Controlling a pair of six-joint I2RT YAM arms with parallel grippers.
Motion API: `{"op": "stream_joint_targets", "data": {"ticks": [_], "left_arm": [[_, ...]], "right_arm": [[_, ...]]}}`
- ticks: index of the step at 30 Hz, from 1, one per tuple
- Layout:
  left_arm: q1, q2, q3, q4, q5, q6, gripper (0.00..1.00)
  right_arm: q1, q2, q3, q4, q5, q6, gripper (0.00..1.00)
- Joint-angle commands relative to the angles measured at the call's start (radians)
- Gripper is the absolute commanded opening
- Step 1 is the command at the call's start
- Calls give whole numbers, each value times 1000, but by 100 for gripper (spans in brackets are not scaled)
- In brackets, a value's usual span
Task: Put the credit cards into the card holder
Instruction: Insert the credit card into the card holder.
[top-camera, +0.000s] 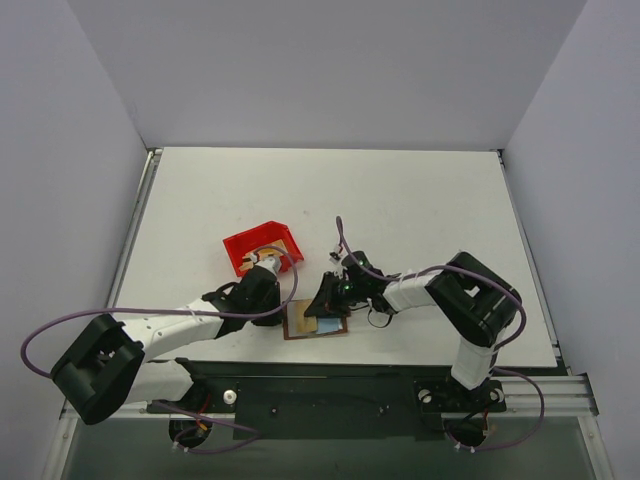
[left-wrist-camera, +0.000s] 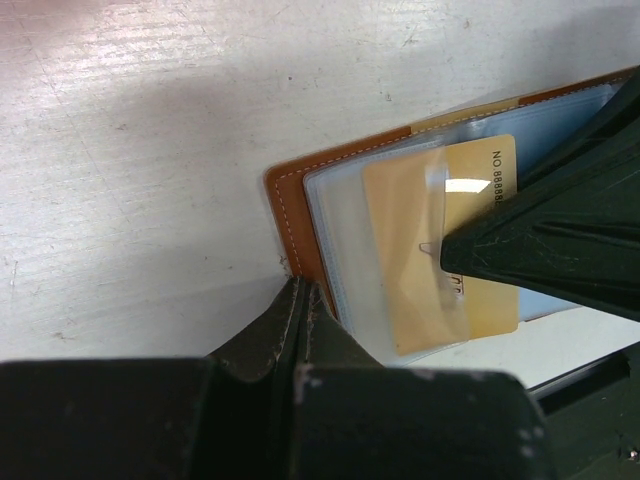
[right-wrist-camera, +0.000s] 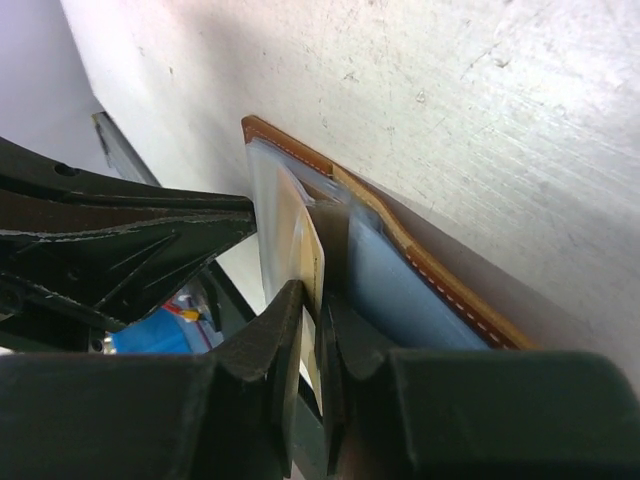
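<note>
The brown card holder (top-camera: 298, 329) lies open near the table's front edge, its light blue pockets (right-wrist-camera: 385, 285) facing up. A gold-tan credit card (left-wrist-camera: 420, 250) sits partly inside a clear sleeve of the card holder (left-wrist-camera: 290, 195). My right gripper (right-wrist-camera: 320, 300) is shut on that credit card's (right-wrist-camera: 303, 240) free edge. It stands over the holder in the top view (top-camera: 330, 303). My left gripper (left-wrist-camera: 301, 290) is shut with nothing between its fingers. Its tips rest against the holder's brown left edge, and the top view shows it at the holder's left side (top-camera: 288, 312).
A red plastic bin (top-camera: 240, 250) stands just behind the left gripper, with something tan inside. The table's front edge and the black arm mount (top-camera: 320, 395) lie right below the holder. White walls close in the table on three sides.
</note>
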Motion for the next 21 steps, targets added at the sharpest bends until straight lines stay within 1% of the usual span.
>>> {"op": "stream_joint_targets", "data": {"ticks": [1, 2, 4, 7, 9, 21], "left_arm": [[3, -10, -24, 48, 26, -11, 0], [1, -16, -27, 53, 26, -12, 0], [3, -20, -33, 55, 26, -15, 0], [3, -27, -41, 56, 26, -20, 0], [3, -33, -47, 56, 25, -23, 0], [1, -27, -43, 65, 20, -29, 0]], "right_arm": [[28, -57, 59, -260, 126, -113, 11], [31, -71, 68, -316, 145, -136, 21], [36, -94, 97, -401, 173, -170, 28], [45, -109, 158, -533, 218, -207, 33], [56, -114, 192, -591, 244, -237, 36], [99, -157, 318, -852, 377, -300, 37]]}}
